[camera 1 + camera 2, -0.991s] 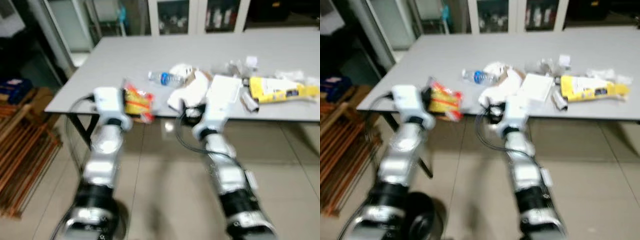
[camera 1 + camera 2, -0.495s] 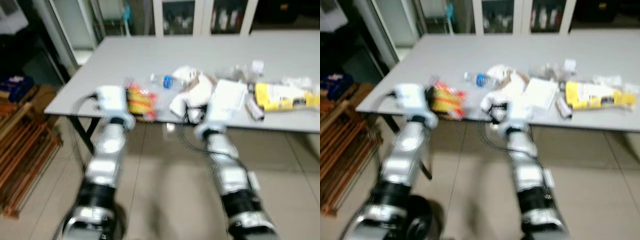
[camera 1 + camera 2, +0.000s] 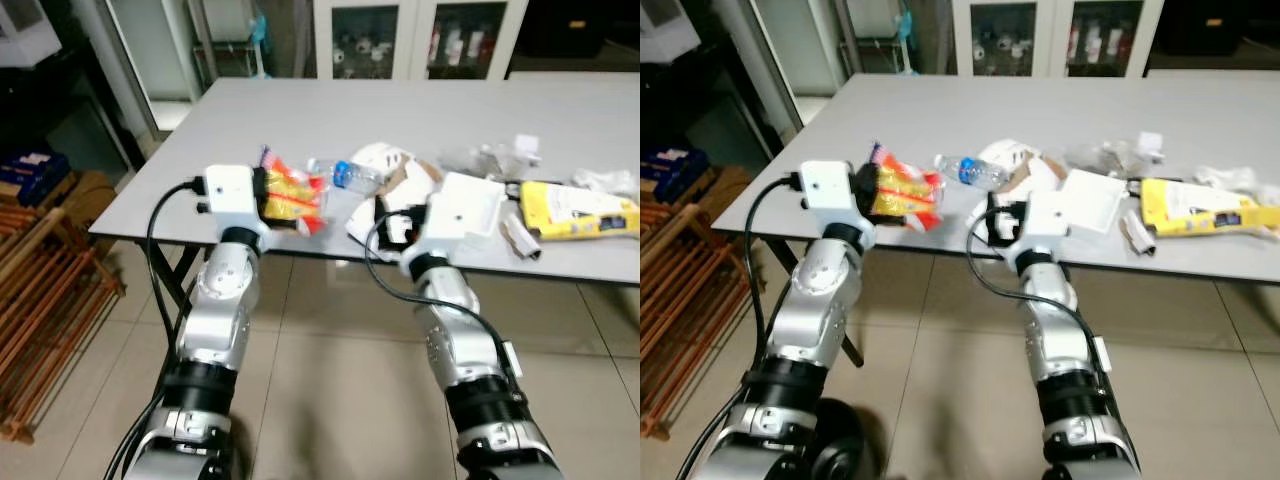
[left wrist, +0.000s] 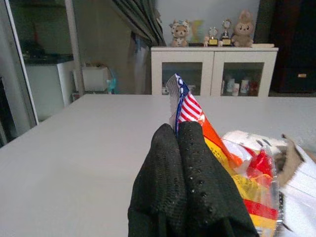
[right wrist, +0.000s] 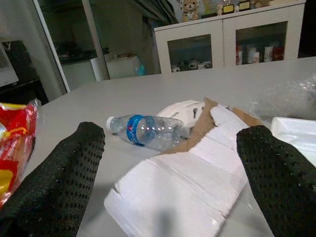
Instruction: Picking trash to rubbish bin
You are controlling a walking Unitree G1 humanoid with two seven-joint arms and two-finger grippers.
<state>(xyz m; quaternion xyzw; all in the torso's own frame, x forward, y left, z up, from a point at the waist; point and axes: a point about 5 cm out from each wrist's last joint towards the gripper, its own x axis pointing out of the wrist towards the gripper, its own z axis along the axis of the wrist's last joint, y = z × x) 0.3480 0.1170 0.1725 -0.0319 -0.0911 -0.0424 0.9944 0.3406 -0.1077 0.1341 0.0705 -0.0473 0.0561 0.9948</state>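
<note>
Grey table [image 3: 200, 150] steadier now (blur gone); left tool [image 4: 183, 148] still pinches snack packet [image 3: 290, 192].

Left claw [image 4: 185, 187] lifted snack bag [image 3: 290, 195] off table.

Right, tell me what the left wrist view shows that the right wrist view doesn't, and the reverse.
Left wrist view alone: the left claw shut on the striped top edge of the snack bag, and soft toys on the cabinet. Right wrist view alone: the right claw open over the flattened white carton, with a water bottle lying beyond it. Both show the grey table, the snack bag and the white cabinet behind.
</note>
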